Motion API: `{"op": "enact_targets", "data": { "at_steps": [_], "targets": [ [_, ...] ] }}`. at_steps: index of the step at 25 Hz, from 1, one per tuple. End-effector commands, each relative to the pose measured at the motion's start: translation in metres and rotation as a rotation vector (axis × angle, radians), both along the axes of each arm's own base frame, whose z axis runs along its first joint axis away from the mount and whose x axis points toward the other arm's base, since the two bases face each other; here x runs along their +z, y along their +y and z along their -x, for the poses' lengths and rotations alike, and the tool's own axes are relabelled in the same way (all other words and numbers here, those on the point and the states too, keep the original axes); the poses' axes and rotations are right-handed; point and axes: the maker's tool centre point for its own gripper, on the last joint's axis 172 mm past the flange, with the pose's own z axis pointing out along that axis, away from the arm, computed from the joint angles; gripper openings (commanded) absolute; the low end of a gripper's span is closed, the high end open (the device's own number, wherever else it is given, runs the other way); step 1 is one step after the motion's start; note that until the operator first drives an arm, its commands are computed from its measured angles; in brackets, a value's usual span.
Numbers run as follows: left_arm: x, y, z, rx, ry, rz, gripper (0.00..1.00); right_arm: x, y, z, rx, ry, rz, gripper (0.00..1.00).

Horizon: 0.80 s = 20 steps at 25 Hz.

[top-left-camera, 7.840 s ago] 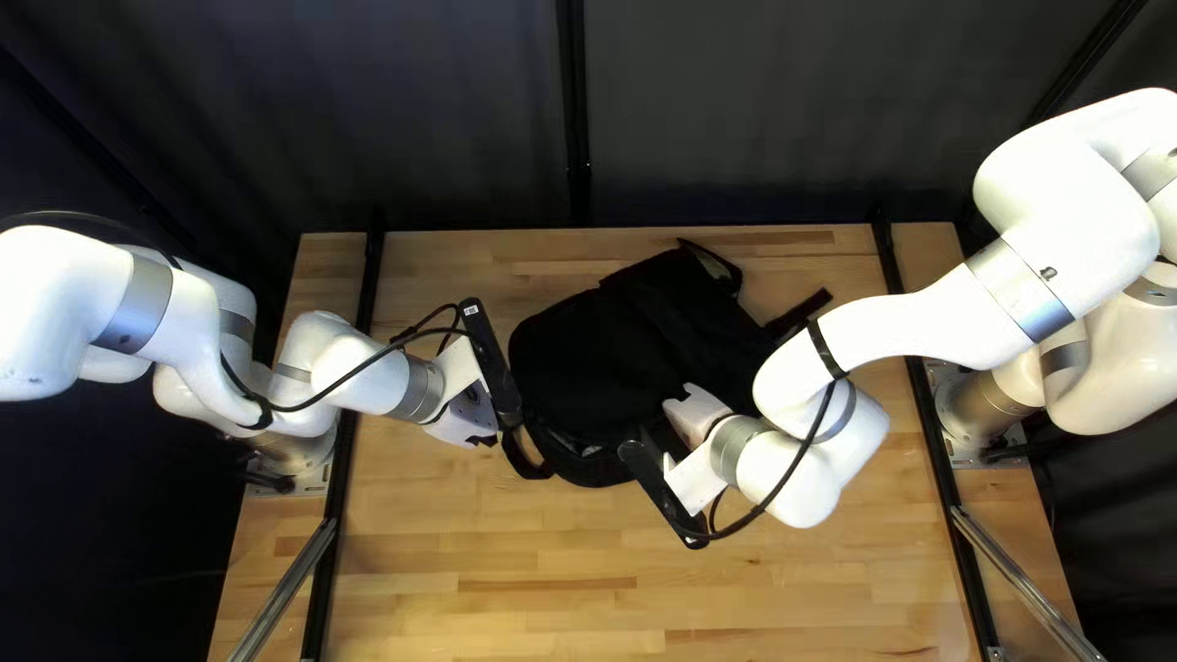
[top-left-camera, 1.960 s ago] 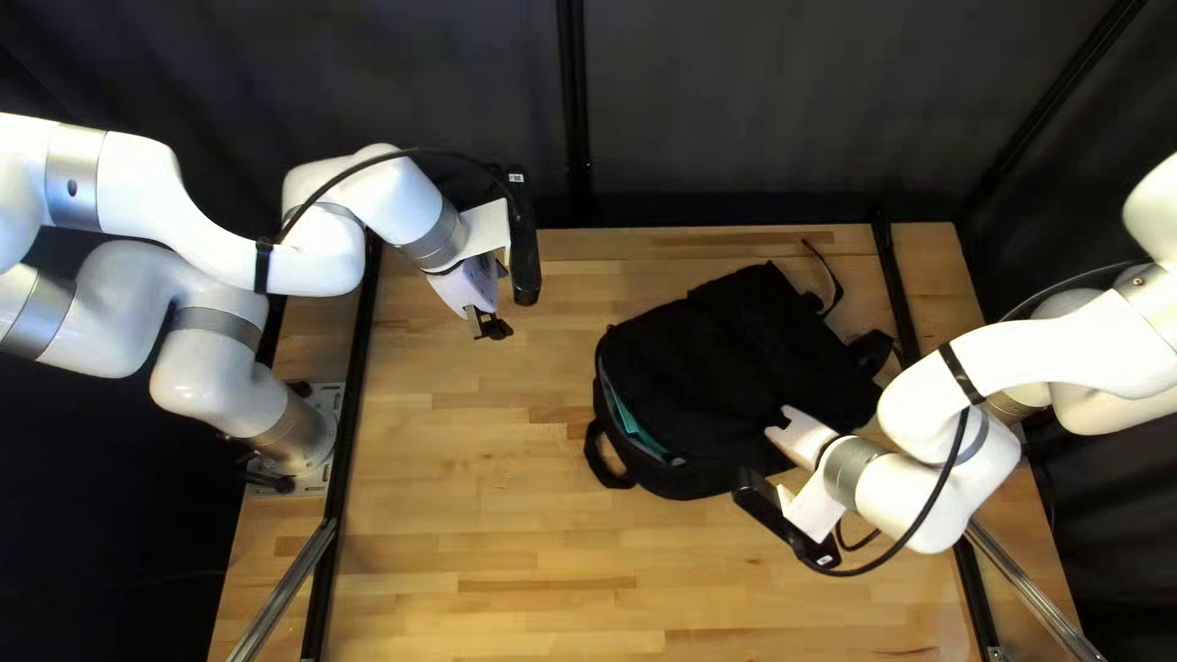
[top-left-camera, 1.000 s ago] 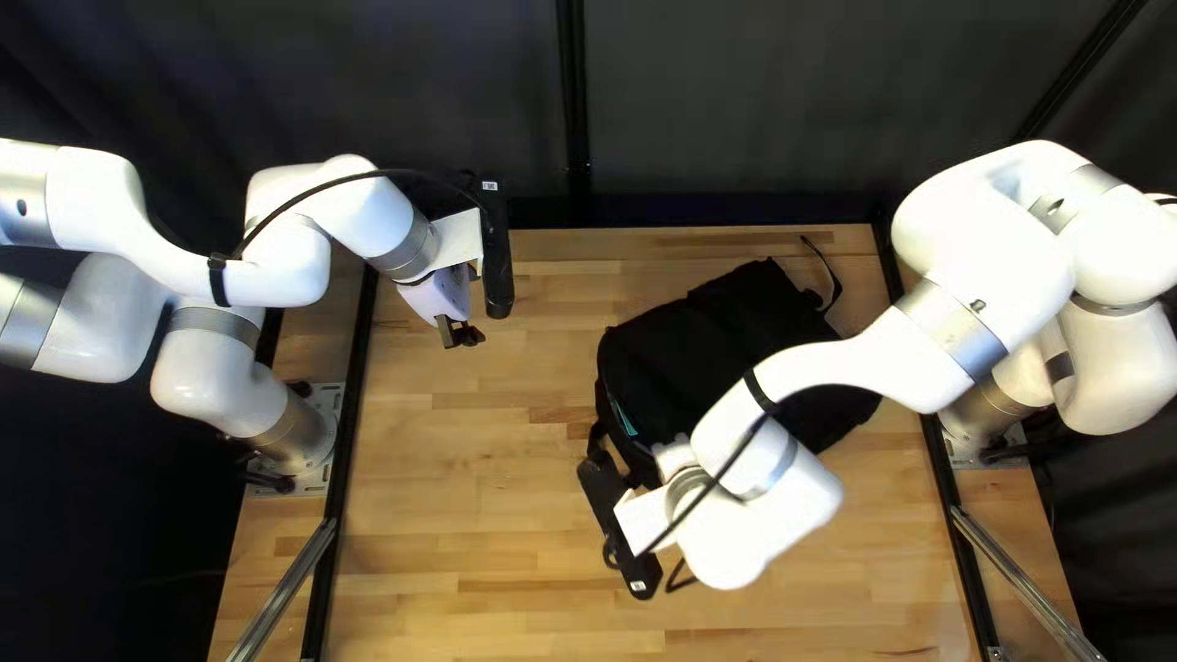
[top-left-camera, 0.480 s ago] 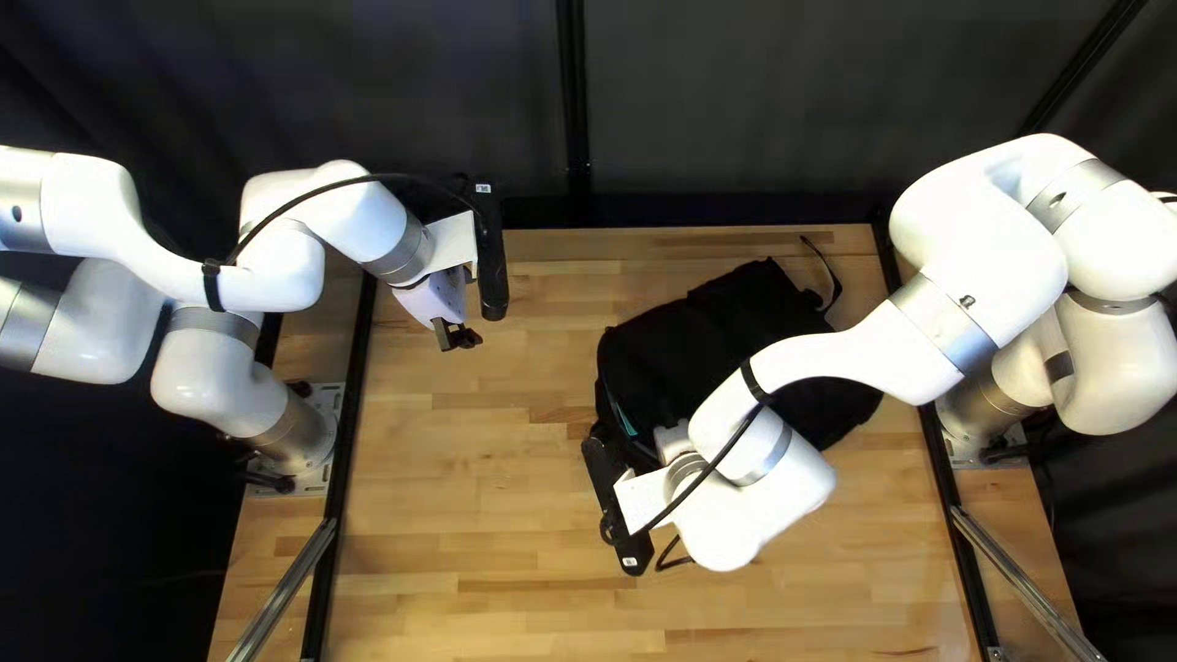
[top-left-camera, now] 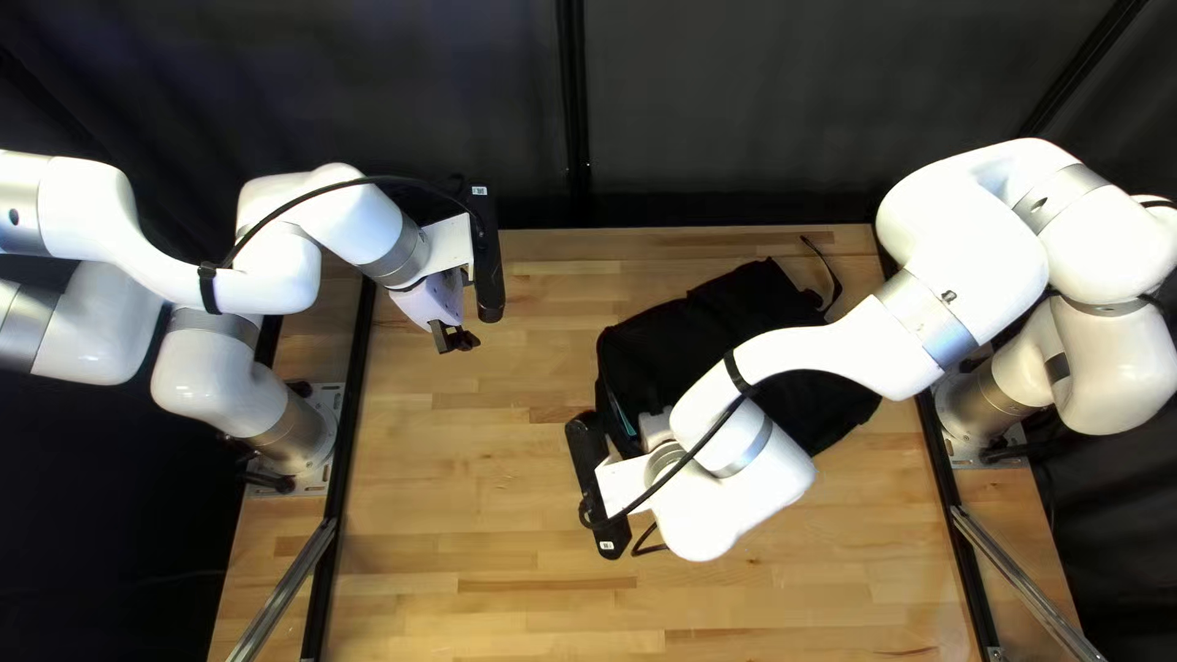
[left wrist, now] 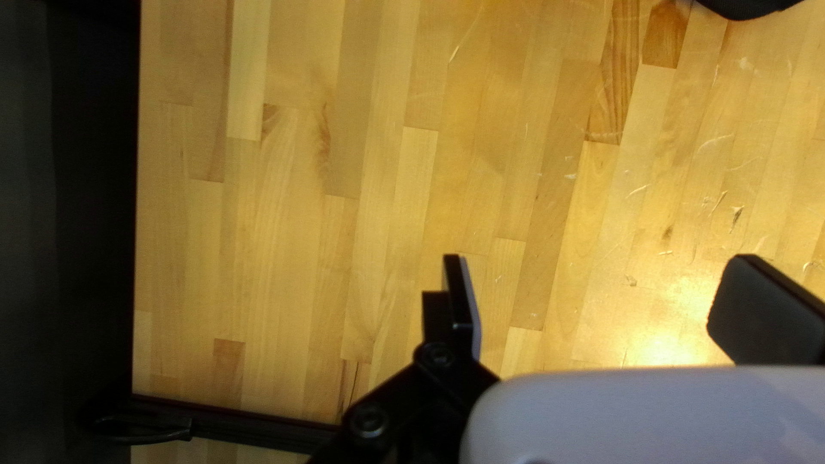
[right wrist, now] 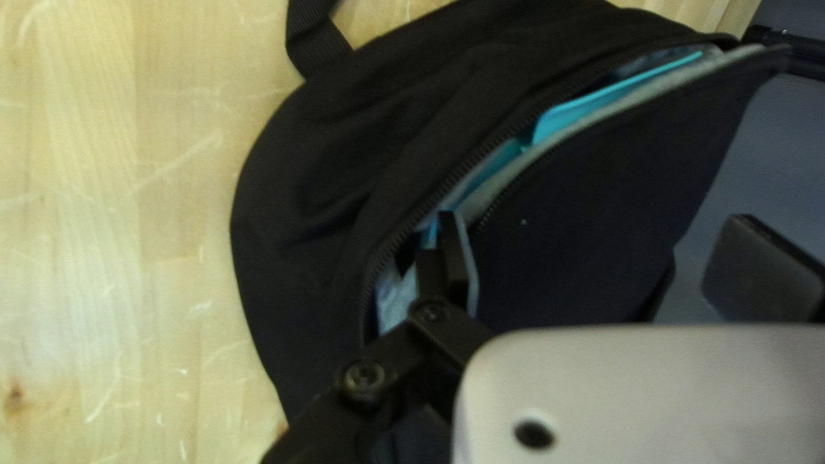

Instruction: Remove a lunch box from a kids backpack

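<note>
The black backpack (top-left-camera: pixel 687 337) lies on the table, right of centre in the top left view. My right gripper (top-left-camera: pixel 656 429) is over its near left end, fingertips hidden there. In the right wrist view, the backpack (right wrist: pixel 318 198) has its zipper parted, with teal material (right wrist: pixel 576 112) showing inside; whether this is the lunch box I cannot tell. My right gripper (right wrist: pixel 601 266) stands open, one finger at the zipper gap, the other beyond the dark front panel. My left gripper (top-left-camera: pixel 456 340) hovers over the table away from the backpack; in its wrist view, the left gripper (left wrist: pixel 601 301) is open and empty.
A thin black strap (top-left-camera: pixel 828 276) curls from the backpack's far end, and a carry loop (right wrist: pixel 314 39) sticks out beside the zipper. Black rails (top-left-camera: pixel 353 405) run along the table's sides. A dark curtain (top-left-camera: pixel 736 110) hangs behind the far edge.
Over several seconds the backpack has shifted right and my left arm has withdrawn from it. Since two seconds ago, my right gripper has moved left to the zipper end; lately it edged slightly further left.
</note>
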Motion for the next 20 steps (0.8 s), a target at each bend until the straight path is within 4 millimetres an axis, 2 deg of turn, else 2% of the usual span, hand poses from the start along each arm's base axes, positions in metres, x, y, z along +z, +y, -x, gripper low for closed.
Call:
{"op": "enact_targets", "data": {
  "at_steps": [1,2,4,5,6,9,11,14,16,20],
  "targets": [
    [0.0,0.0,-0.001,0.0,-0.002,0.0,1.0,0.001,0.001,0.001,-0.007,0.0,0.0,1.0],
    [0.0,0.0,-0.001,0.0,-0.002,-0.001,1.0,0.002,0.0,0.003,-0.011,0.0,0.0,1.0],
    [0.0,0.0,-0.001,-0.001,-0.002,-0.001,1.0,0.001,0.0,0.006,-0.017,-0.001,-0.002,0.83],
    [0.0,0.0,-0.001,-0.001,-0.002,-0.001,1.0,0.0,-0.001,0.007,-0.02,0.0,-0.004,0.7],
    [0.0,0.0,-0.001,-0.001,-0.002,-0.001,1.0,-0.001,-0.001,0.007,-0.022,0.0,-0.005,0.7],
    [0.0,0.0,-0.001,-0.001,-0.004,-0.001,1.0,-0.003,-0.002,0.012,-0.032,0.003,-0.006,0.46],
    [0.0,0.0,-0.001,-0.001,-0.005,-0.001,1.0,-0.003,-0.005,0.016,-0.039,0.005,-0.004,0.42],
    [-0.001,0.0,-0.001,-0.001,-0.005,-0.001,1.0,0.002,-0.008,0.021,-0.05,0.007,0.0,0.06],
    [-0.001,0.0,-0.001,-0.001,-0.007,-0.002,1.0,0.002,-0.009,0.022,-0.054,0.009,0.002,0.0],
    [-0.001,0.0,-0.003,-0.002,-0.009,-0.004,1.0,0.0,-0.006,0.022,-0.062,0.014,-0.01,0.0]
  ]
}}
